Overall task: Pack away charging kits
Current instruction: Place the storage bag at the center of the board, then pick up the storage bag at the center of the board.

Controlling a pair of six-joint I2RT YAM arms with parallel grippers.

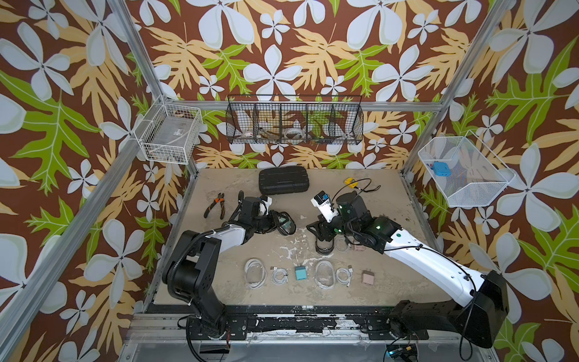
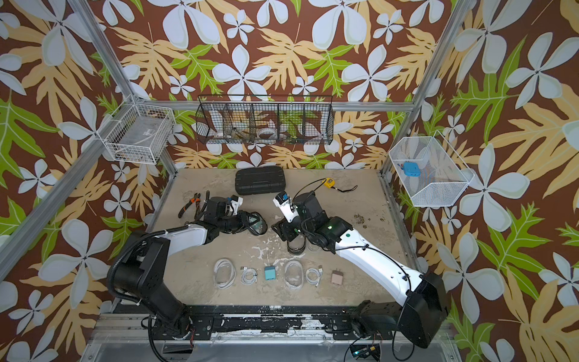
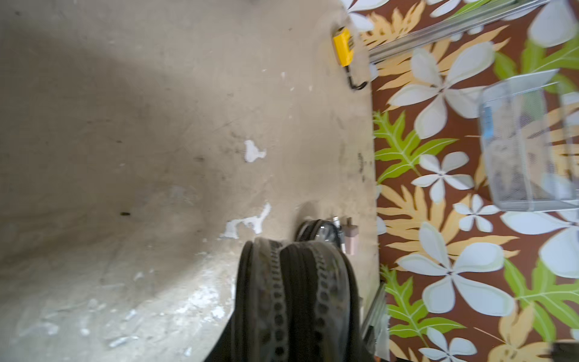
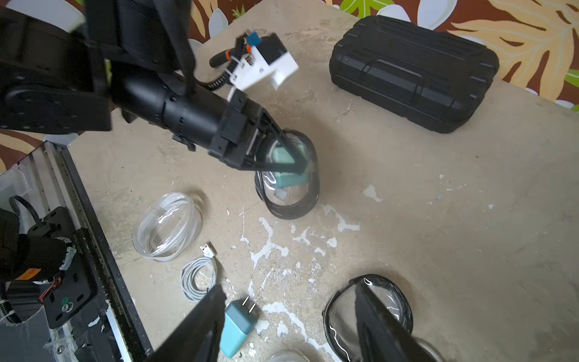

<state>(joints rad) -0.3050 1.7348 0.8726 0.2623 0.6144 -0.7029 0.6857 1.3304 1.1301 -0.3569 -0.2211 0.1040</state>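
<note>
My left gripper (image 1: 277, 220) is shut on a black-rimmed oval case (image 4: 289, 185) held up above the table, with a teal plug (image 4: 289, 178) inside. In the left wrist view this case (image 3: 294, 301) hides the fingers. My right gripper (image 4: 288, 316) is open well above the table. In its wrist view one finger shows next to a loose teal plug (image 4: 236, 327), the other over a second black-rimmed case (image 4: 388, 304). A clear case (image 4: 166, 225) and a coiled white cable (image 4: 199, 275) lie nearby. Further along the front row are another clear case (image 1: 324, 274), a cable (image 1: 344, 277) and a pink plug (image 1: 367, 277).
A large black ribbed case (image 1: 283, 181) lies at the back of the table, pliers (image 1: 215, 205) at the left, a yellow device (image 1: 351, 181) with a cord at the back right. Wire baskets hang on the left (image 1: 169, 133), back (image 1: 294, 120) and right (image 1: 463, 188) walls.
</note>
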